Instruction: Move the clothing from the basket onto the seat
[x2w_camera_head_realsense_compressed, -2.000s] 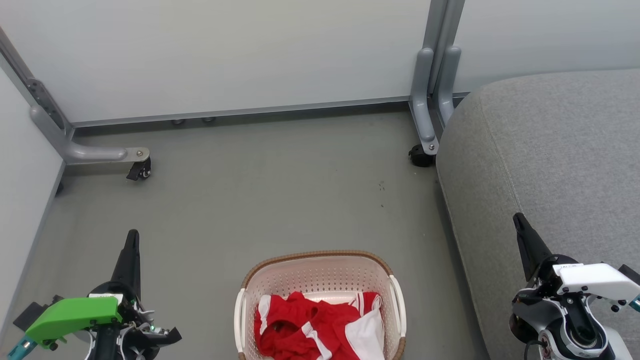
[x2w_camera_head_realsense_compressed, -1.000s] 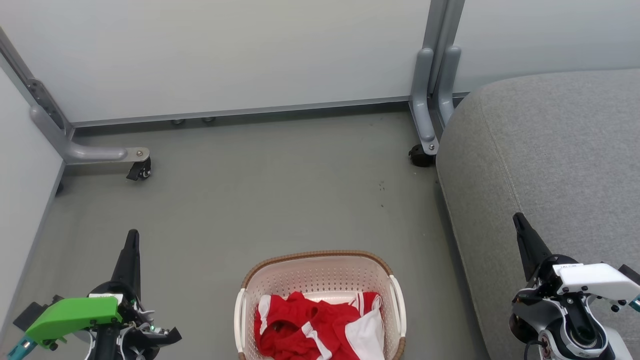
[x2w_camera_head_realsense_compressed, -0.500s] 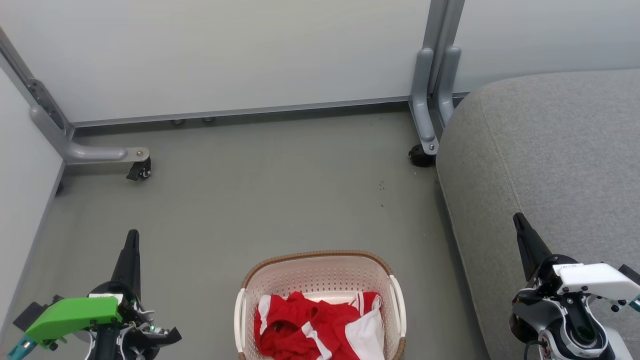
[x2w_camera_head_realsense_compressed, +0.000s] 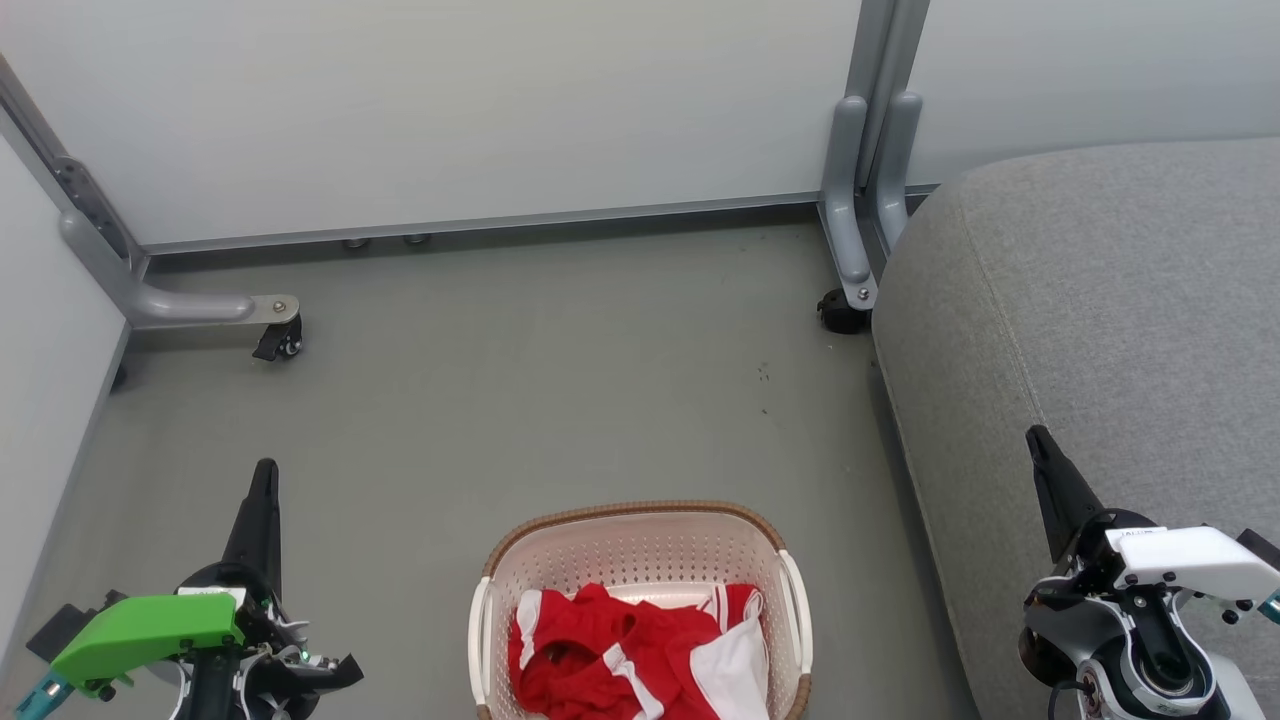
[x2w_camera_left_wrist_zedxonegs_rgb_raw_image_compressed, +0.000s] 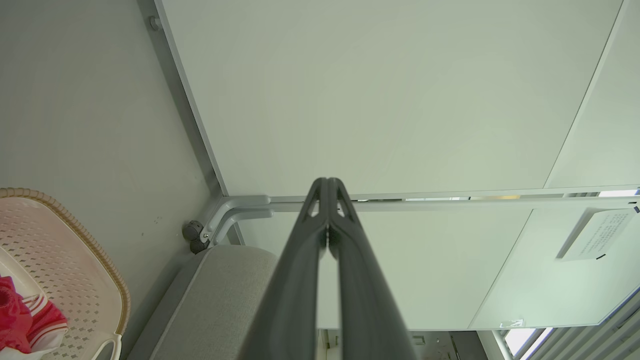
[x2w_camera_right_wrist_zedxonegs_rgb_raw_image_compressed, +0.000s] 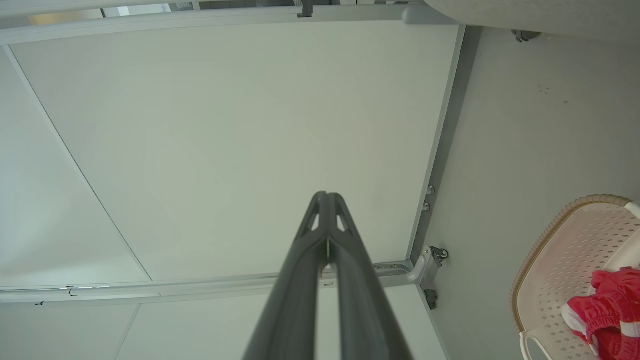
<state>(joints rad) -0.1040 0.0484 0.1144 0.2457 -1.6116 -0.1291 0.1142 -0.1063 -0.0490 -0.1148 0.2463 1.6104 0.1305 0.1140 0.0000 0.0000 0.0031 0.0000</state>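
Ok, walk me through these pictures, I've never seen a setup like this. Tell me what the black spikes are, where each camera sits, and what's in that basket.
The black spikes are the robot's two grippers, left gripper and right gripper, each with two long dark fingers pressed together and holding nothing. The wide picture comes from a camera on the robot's head, looking down at the floor. The other two come from cameras on the wrists, looking along those fingers. The cream-white perforated plastic basket with a brown rim stands on the grey floor between the arms, holding red sports clothing with white trim. The big grey upholstered seat cushion is on the robot's right.
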